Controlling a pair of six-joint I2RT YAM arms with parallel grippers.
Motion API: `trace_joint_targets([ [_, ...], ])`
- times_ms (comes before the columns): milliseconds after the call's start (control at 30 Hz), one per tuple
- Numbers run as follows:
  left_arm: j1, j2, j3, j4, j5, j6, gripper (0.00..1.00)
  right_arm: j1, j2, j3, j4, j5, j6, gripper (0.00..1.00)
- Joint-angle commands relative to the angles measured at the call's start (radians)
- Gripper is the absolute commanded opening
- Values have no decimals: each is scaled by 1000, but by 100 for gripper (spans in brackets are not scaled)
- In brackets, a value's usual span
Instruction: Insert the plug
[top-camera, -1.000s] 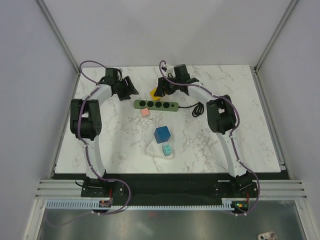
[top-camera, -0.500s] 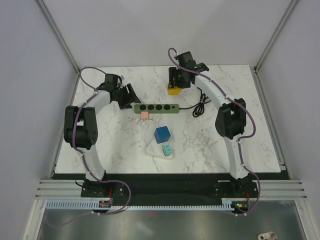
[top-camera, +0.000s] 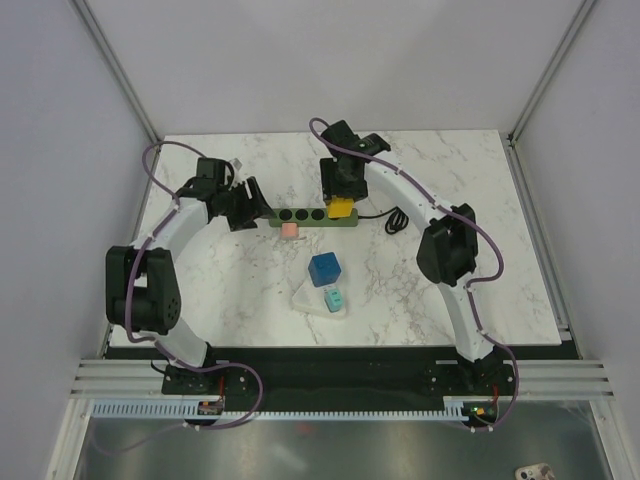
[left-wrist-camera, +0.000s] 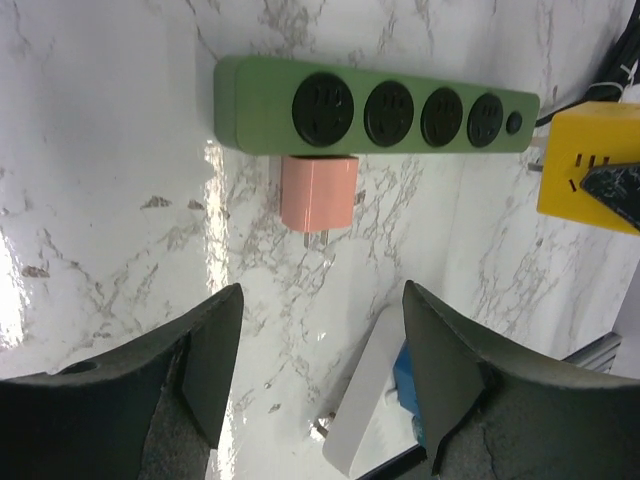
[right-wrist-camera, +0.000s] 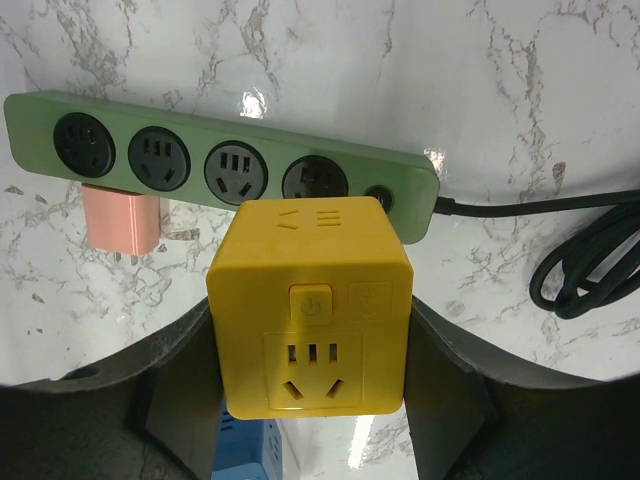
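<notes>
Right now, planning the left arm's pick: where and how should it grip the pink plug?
Pinch the pink plug across its body's two free sides, from above; it lies flat, back against the green power strip, prongs pointing away.

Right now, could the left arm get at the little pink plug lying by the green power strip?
Probably yes. The left gripper hangs open close to the pink plug, which lies against the green power strip. Nothing stands between them; the right gripper holds its yellow cube toward the strip's other end.
</notes>
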Motion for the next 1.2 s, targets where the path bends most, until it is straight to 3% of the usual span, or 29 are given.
trace_joint_targets([
  [0, -3, -89, -46, 7, 80, 19, 72, 16, -10, 62, 8, 78, 51, 0],
  [333, -3, -260, -158, 66, 44, 8, 73, 22, 33, 57, 80, 86, 40, 0],
  [1167, -3, -278, -168, 78, 45, 7, 73, 40, 107, 40, 51, 127, 106, 0],
])
